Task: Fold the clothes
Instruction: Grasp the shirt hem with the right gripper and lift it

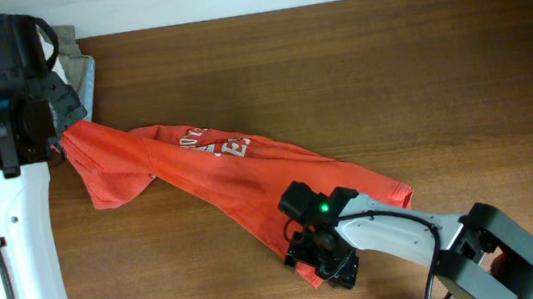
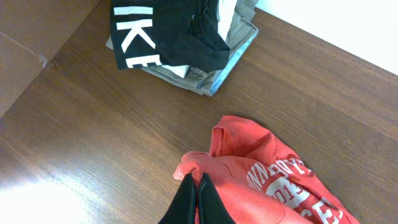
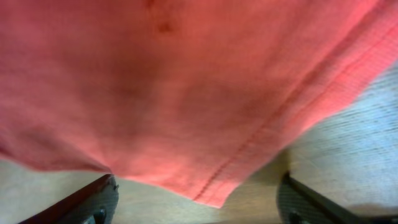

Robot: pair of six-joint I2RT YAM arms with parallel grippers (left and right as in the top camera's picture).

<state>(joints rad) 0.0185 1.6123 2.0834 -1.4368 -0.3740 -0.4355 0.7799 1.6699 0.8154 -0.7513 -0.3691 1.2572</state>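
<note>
Your table (image 1: pixel 389 75) carries the T-shirt (image 1: pixel 240 178), pulled into a diagonal band between the 2 arms, probably to take out slack so it can be spread flat before folding. The left gripper (image 2: pixel 196 186) is clamped tight on a bunched corner, anchoring that end. The right gripper (image 3: pixel 198 186) stands wide, 1 finger on each side of the hem, not yet clamped. Only the left wrist view shows you the black NIKE garment (image 2: pixel 165 34) on the khaki stack (image 2: pixel 211 74) nearby. Only the right wrist view shows the hem stitching between the jaws.
</note>
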